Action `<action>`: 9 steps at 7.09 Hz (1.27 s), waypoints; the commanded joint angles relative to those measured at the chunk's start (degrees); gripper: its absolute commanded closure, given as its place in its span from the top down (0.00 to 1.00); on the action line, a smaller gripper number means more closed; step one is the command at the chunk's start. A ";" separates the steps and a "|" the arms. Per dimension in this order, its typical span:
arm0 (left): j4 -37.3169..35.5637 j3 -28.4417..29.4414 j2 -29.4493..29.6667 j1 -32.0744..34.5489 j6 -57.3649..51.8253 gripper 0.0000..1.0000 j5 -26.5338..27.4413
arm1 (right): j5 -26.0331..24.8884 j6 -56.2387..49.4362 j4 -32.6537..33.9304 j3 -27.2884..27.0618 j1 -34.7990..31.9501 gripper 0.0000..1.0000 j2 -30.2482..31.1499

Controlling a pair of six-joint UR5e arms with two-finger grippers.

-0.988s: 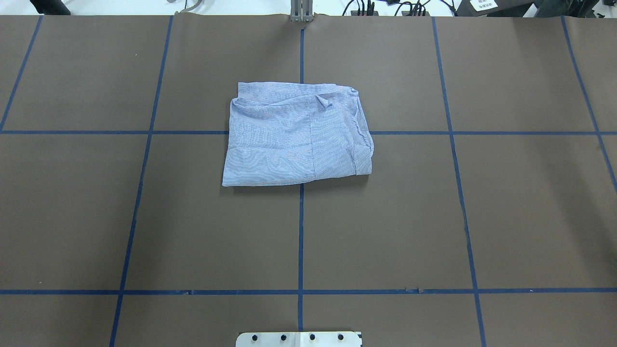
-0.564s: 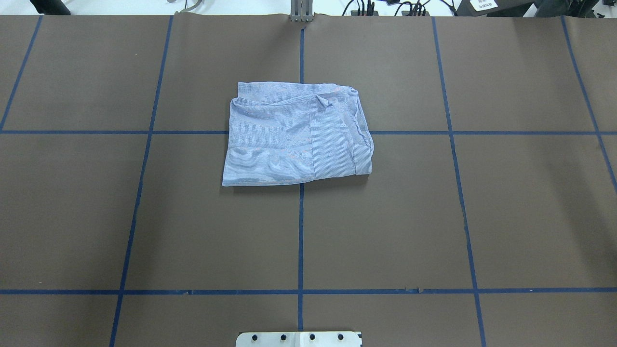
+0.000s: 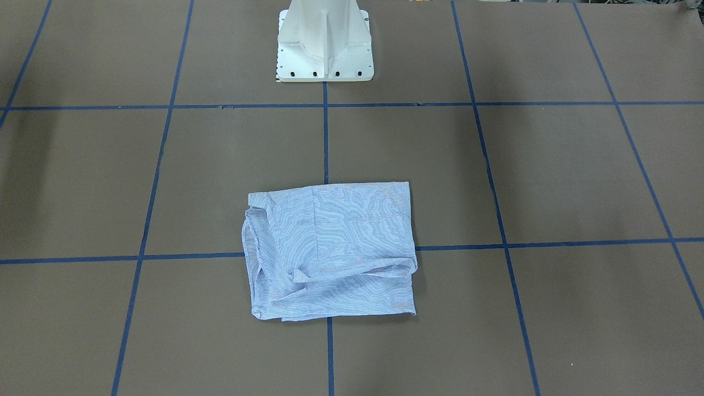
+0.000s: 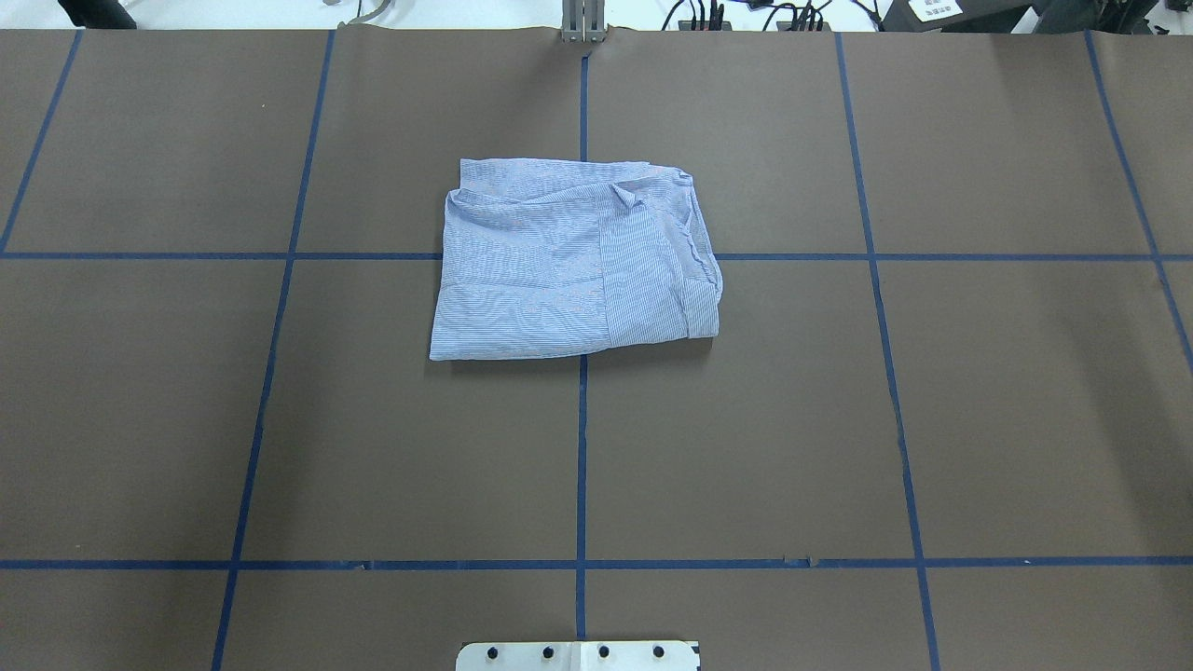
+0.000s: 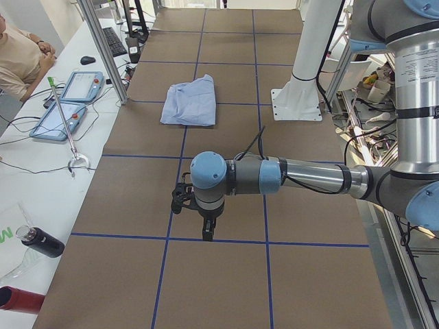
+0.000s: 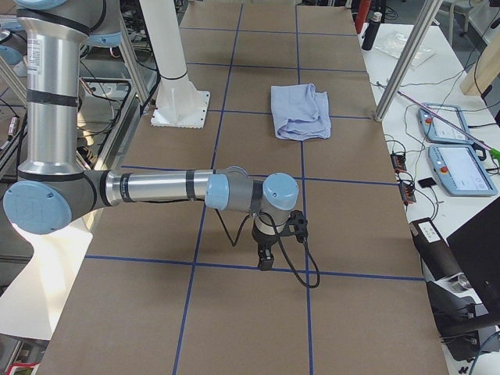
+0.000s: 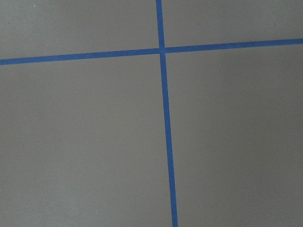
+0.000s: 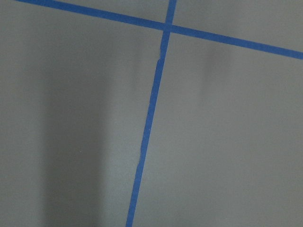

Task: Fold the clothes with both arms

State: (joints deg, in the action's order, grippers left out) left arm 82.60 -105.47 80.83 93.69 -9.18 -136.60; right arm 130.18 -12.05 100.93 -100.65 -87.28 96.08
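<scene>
Midway along the table [image 4: 932, 419] lies the folded striped shirt [image 4: 569, 270], well apart from the left gripper [image 5: 206, 232] and right gripper [image 6: 266, 260] alike; jaw openings cannot be told.

No text is coming through legibly: the white label [image 4: 935, 8] at the overhead view's upper right is showing only tiny, blurred print.

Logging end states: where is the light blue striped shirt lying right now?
The folded light blue striped shirt lies mid-table in the overhead view, covering the crossing of two blue tape lines, straight ahead of the white pedestal base.
</scene>
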 commanded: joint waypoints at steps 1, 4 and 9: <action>1.25 -0.08 -0.15 0.00 -0.05 1.00 -0.07 | 0.51 0.10 0.06 -0.07 -1.22 1.00 0.51; 2.74 -0.17 -0.06 0.00 0.04 1.00 -0.07 | 0.51 -0.17 -0.03 -0.16 -2.18 1.00 0.60; 2.75 0.00 -0.41 0.00 0.04 1.00 -0.07 | -1.42 -0.26 -0.12 -0.86 -2.19 1.00 0.51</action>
State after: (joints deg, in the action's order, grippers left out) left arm 85.35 -105.57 80.58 93.69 -9.14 -136.65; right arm 128.81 -12.39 100.81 -101.43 -89.47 96.67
